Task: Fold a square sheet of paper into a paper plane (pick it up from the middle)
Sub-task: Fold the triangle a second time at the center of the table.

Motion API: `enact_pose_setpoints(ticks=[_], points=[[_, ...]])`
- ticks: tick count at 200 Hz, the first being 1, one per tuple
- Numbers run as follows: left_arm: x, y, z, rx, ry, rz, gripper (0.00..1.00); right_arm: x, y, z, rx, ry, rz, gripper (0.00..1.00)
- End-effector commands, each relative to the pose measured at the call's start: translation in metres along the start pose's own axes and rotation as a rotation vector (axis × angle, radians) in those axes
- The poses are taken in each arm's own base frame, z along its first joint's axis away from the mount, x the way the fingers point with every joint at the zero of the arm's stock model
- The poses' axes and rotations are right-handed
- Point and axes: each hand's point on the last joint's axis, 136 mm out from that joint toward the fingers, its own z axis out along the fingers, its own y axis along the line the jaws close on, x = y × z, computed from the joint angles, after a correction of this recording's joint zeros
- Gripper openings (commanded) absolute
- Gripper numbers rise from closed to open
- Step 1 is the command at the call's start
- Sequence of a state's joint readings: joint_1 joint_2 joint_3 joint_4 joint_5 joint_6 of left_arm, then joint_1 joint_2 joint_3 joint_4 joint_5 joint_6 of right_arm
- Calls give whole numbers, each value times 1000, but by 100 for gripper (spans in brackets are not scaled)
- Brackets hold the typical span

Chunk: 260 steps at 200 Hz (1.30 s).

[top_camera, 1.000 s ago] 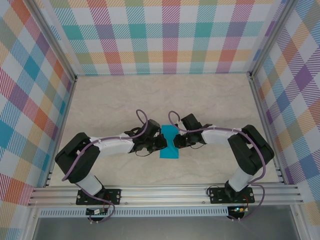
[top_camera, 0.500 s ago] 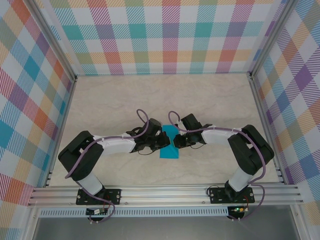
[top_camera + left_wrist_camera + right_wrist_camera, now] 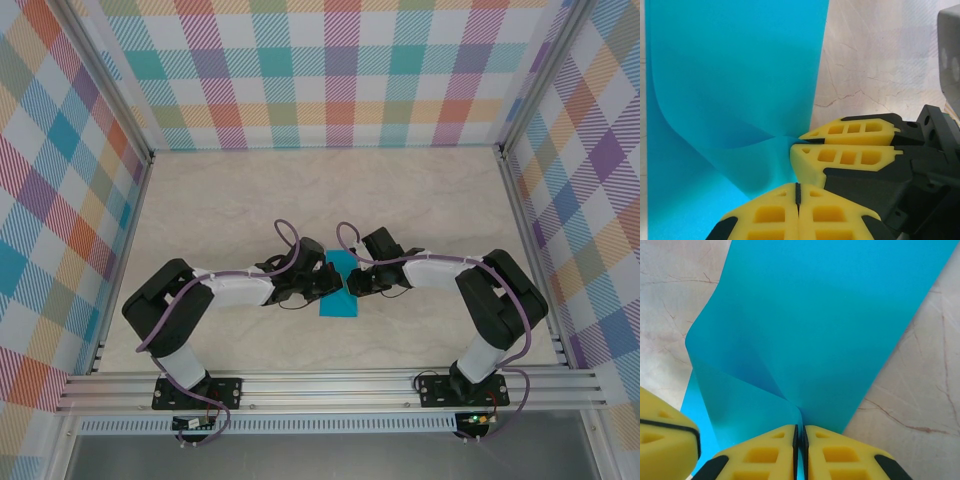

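Observation:
The square sheet of paper (image 3: 338, 298) is teal-blue and lies folded into a narrow strip at mid-table between both arms. My right gripper (image 3: 350, 284) is nearly shut on its edge, and teal shows between the yellow fingertips in the right wrist view (image 3: 800, 437). From that pinch the sheet (image 3: 830, 315) buckles up into a raised curl. My left gripper (image 3: 328, 283) is shut with its tips (image 3: 798, 192) right at the curled paper (image 3: 730, 75); no paper shows between them. The right gripper (image 3: 802, 141) sits just past them. The paper plane is out of view.
The marble-patterned tabletop (image 3: 230, 210) stretches bare to the back and both sides. Checked walls with aluminium posts (image 3: 508, 170) enclose it. A metal rail (image 3: 330, 385) runs along the near edge by the arm bases.
My left arm has slid right, bringing its gripper closer to the right gripper over the paper. The right arm has stayed put.

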State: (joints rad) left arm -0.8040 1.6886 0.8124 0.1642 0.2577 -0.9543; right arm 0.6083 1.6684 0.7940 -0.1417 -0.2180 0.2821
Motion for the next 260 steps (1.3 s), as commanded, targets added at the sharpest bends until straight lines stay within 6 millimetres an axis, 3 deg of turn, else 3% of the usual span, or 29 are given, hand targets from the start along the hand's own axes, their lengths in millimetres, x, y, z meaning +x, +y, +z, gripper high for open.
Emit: enact_pose_setpoints(ticks=[1, 260], points=[[8, 1, 6, 3, 28, 1, 0, 2, -10, 6, 33, 10, -2, 13], [14, 13, 17, -20, 63, 10, 0, 3, -15, 4, 53, 3, 12, 13]])
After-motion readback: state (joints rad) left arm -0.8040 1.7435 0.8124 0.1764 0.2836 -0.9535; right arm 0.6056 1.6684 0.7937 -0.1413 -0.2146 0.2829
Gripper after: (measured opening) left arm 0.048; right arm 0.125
